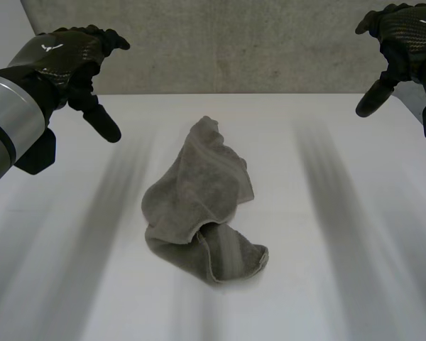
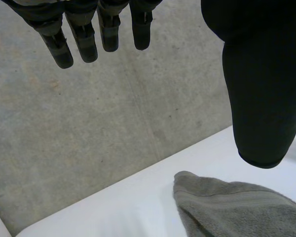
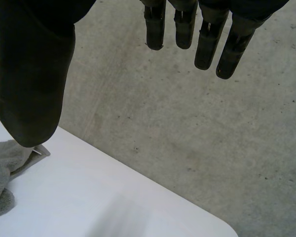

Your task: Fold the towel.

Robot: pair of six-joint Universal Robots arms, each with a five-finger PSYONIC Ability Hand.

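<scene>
Grey towel [image 1: 202, 206] lies crumpled, nothing folded yet; your left hand [image 1: 64, 53] at ten o'clock and right hand [image 1: 405, 32] at two hover spread, empty. You'd likely flatten it next.

towel [image 1: 199, 202] mid-table [image 1: 341, 284], between raised robot hands

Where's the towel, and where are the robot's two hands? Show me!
towel [image 1: 199, 202]: head view, on its crumpled middle.
left hand [image 1: 71, 57]: head view, on the back of the hand.
right hand [image 1: 410, 32]: head view, on the back of the hand.
</scene>
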